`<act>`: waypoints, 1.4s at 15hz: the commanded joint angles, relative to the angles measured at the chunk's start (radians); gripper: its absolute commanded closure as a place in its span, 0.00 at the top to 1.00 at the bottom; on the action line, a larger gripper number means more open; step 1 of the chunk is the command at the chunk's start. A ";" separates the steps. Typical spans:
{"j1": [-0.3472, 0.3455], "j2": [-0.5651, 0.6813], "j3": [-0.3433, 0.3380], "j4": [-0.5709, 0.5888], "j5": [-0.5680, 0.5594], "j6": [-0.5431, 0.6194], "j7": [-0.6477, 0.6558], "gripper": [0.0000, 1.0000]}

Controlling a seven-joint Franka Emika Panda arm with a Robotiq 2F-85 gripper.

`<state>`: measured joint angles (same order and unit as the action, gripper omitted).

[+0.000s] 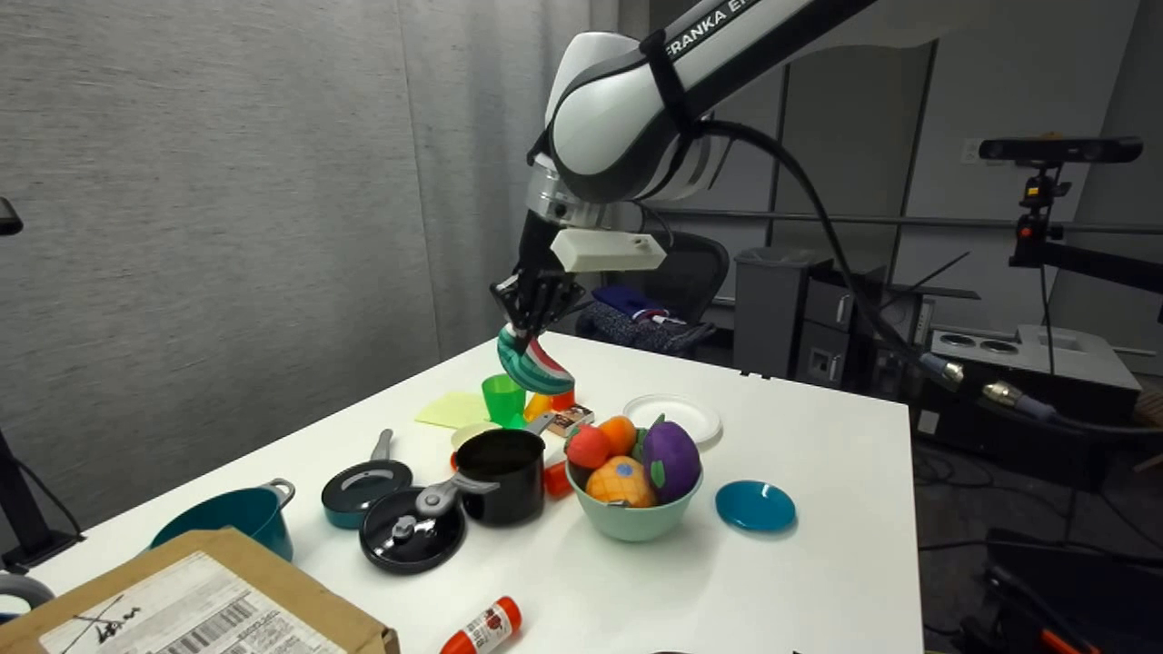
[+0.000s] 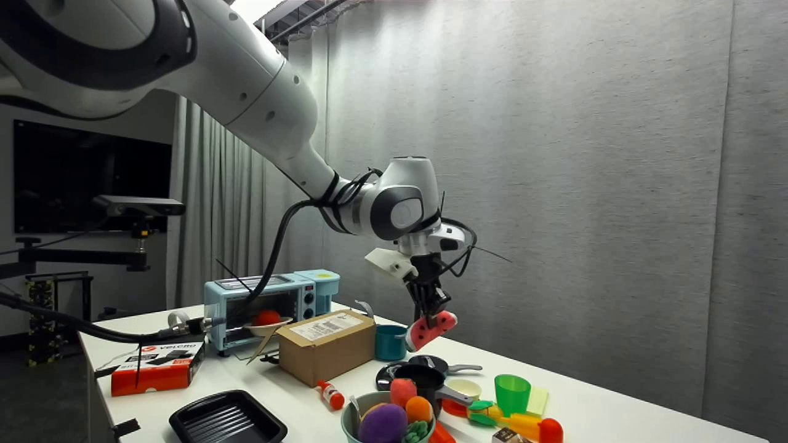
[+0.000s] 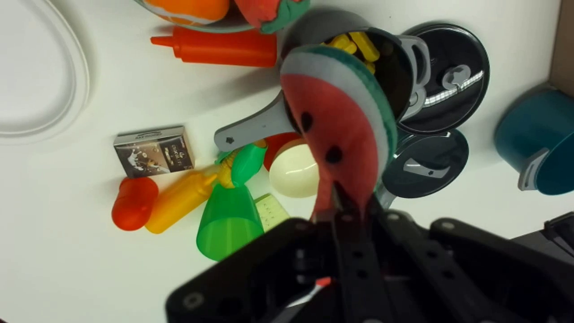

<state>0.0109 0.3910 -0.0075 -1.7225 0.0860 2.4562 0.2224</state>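
gripper pinches watermelon well above table, presumably high to clear black pot, which in wrist view sits, partly masked, at its twelve o'clock, lid at two, teal pot at three.

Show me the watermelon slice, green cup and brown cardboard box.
Watermelon slice (image 3: 344, 123), wrist view: red face.
Green cup (image 2: 512, 399), in an exterior view: outer wall.
Brown cardboard box (image 2: 337, 351), in an exterior view: side wall.

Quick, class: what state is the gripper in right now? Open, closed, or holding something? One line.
Gripper: closed on the watermelon, holding it in the air.
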 commanded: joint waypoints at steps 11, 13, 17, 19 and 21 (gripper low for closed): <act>0.048 0.228 0.012 0.221 -0.061 -0.081 -0.059 0.01; 0.051 0.236 0.008 0.240 -0.068 -0.100 -0.066 0.32; 0.051 0.238 0.004 0.262 -0.073 -0.135 -0.076 0.62; 0.050 0.235 0.002 0.266 -0.073 -0.143 -0.076 0.77; 0.047 0.229 0.000 0.267 -0.071 -0.153 -0.078 0.92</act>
<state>0.0556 0.6072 0.0027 -1.4990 0.0340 2.3425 0.1597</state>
